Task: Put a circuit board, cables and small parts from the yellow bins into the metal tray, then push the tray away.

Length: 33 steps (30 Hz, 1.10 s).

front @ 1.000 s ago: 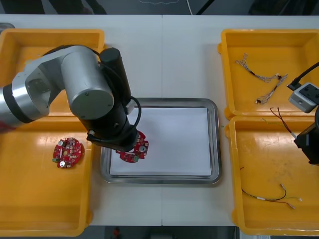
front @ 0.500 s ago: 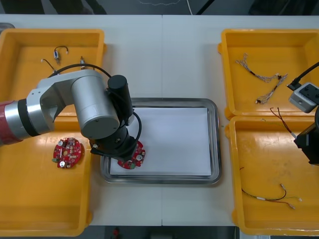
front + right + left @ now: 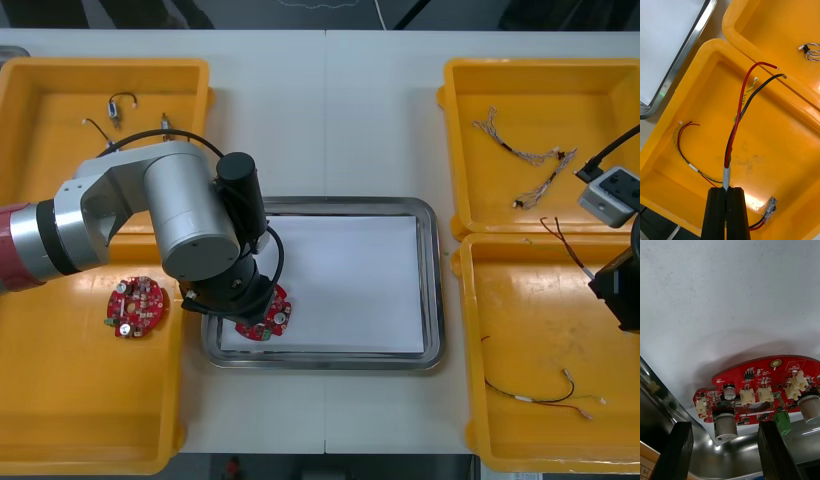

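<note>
Now left hand [image 3: 724, 425] spread over circuit board [image 3: 763, 384] in metal tray [image 3: 431, 290]; right hand [image 3: 727, 189] pinching cable [image 3: 738, 112] above yellow bin [image 3: 786, 146].

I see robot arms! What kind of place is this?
Probably an electronics assembly bench. Yellow bins hold cables and a round red circuit board; the open left gripper is at another board in the metal tray; the right gripper, over a bin, pinches a red and black cable.
</note>
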Motion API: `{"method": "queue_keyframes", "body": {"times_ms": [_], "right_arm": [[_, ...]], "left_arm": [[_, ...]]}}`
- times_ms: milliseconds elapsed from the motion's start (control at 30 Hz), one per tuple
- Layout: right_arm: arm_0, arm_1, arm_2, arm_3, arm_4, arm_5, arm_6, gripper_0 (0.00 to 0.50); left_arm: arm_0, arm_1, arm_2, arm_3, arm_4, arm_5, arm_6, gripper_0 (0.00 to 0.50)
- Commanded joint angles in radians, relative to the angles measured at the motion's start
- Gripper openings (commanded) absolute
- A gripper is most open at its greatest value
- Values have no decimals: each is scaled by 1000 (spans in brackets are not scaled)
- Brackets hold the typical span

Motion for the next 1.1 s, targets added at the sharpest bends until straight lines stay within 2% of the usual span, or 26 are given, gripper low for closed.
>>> {"method": "queue_keyframes", "body": {"times_ms": [33, 233, 333, 533, 700, 800, 900, 1000, 1100], "right_arm": [[-28, -36, 12, -26, -19, 3, 38, 0], [-100, -36, 25, -26, -117, 3, 35, 0], [-180, -38, 74, -26, -166, 3, 34, 0], [-332, -38, 241, -26, -165, 3, 29, 0], [-458, -19, 402, -26, -140, 3, 23, 0], [-530, 30, 483, -26, -114, 3, 20, 0], [-583, 91, 562, -21, -67, 3, 20, 0], [-626, 151, 664, -8, 22, 3, 34, 0], [-643, 173, 736, 11, 91, 3, 43, 0]], "left_arm": [[-40, -14, 28, -40, 2, 27, -53, 500], [-38, -40, 150, -98, 12, 188, -37, 500], [-38, -72, 239, -118, 20, 293, -22, 500], [-38, -109, 413, -124, 26, 453, -22, 500], [-38, -100, 538, -126, 28, 453, -30, 500], [-38, -81, 601, -107, 28, 453, -34, 500], [-38, -58, 666, -77, 26, 453, -37, 500], [-38, -28, 733, -15, 11, 453, -62, 500], [-38, -9, 769, 31, -17, 453, -108, 500]]}}
